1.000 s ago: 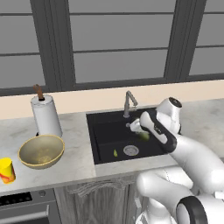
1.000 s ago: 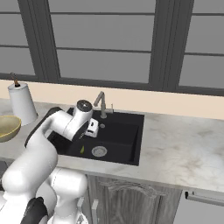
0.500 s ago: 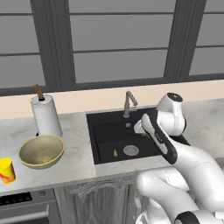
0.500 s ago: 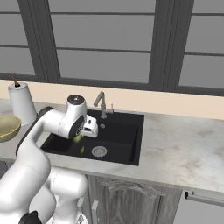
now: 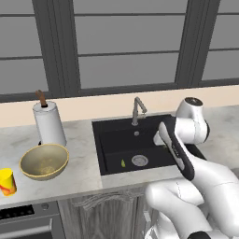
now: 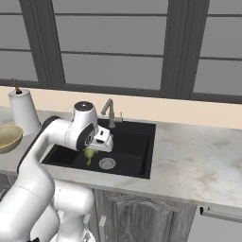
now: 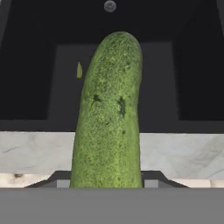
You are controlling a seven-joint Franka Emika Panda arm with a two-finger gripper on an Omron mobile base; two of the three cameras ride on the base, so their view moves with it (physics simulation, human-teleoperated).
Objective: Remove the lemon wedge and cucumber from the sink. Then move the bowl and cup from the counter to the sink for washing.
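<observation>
Claw (image 6: 90, 152) pinches the cucumber (image 7: 109, 113), its jaws closed on the lower end, so that in the hand view the dark green, pebbled body runs straight up the middle of the frame. In the right base view the cucumber's pale green end pokes out just below the white hand, raised above the black sink (image 6: 137, 156) near its left side. In the left base view the hand sits behind the white forearm over the sink's right edge, and the arm hides what it holds.

Beneath the hand, the lemon wedge (image 5: 123, 163) lies on the sink floor, a small yellow-green sliver just left of the round silver drain (image 5: 139, 160); the hand view shows it (image 7: 79, 70) to the left of the cucumber, apart from it. The grey faucet (image 5: 137, 110) stands at the sink's back rim, close to the arm's wrist but not touching it.

Further out along the marbled worktop (image 5: 79, 163), the tan bowl (image 5: 45, 161) sits well left of the sink, with a white paper-towel roll (image 5: 48, 123) upright just behind it. The yellow cup (image 5: 7, 181) with red markings stands at the far left, near the worktop's front edge and apart from the bowl. Right of the sink the worktop (image 6: 198, 160) stretches on.
</observation>
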